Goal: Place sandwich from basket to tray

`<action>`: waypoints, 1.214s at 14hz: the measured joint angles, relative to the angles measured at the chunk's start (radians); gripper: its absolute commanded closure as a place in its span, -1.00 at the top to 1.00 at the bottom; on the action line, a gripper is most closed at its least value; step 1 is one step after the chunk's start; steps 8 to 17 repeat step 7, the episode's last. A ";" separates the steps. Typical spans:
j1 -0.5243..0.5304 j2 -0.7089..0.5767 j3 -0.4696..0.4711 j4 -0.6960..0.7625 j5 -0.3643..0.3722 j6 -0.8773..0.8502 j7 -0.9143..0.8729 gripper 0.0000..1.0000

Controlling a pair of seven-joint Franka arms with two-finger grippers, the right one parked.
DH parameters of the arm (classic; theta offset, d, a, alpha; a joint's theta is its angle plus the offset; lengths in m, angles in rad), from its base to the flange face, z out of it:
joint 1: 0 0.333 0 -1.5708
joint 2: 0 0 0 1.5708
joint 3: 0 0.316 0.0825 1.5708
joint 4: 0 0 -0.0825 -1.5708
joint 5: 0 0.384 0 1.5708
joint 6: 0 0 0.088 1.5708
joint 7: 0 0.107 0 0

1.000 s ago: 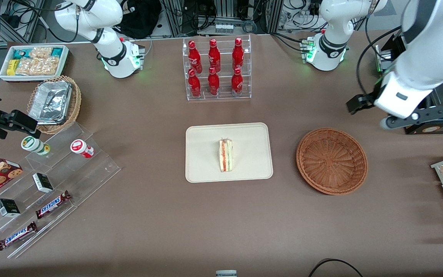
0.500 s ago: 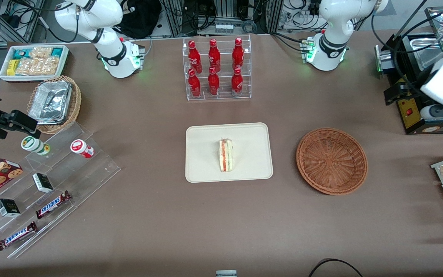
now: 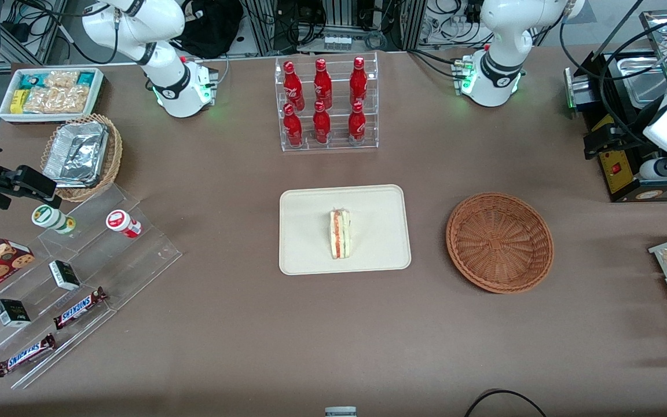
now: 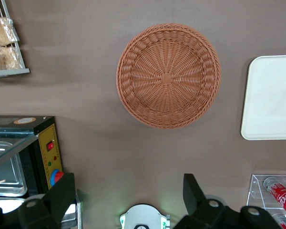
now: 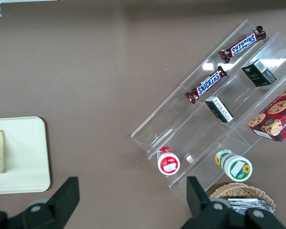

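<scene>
Pincer [image 4: 126, 200] is wide open with nothing in it, hanging high toward the working arm's end of the surface [image 3: 310, 336]. Sandwich [image 3: 340, 233] sits on its side mid-tray [image 3: 304, 243], so the job looks done. Wicker basket [image 3: 499, 242] beside the tray holds nothing. Farther off, the cola bottle rack [image 3: 326, 104] blocks nothing.
</scene>
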 measured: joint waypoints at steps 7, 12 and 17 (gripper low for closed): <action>-0.012 -0.011 0.043 0.005 -0.001 0.005 0.008 0.99; -0.012 -0.011 0.043 0.005 -0.001 0.005 0.008 0.99; -0.012 -0.011 0.043 0.005 -0.001 0.005 0.008 0.99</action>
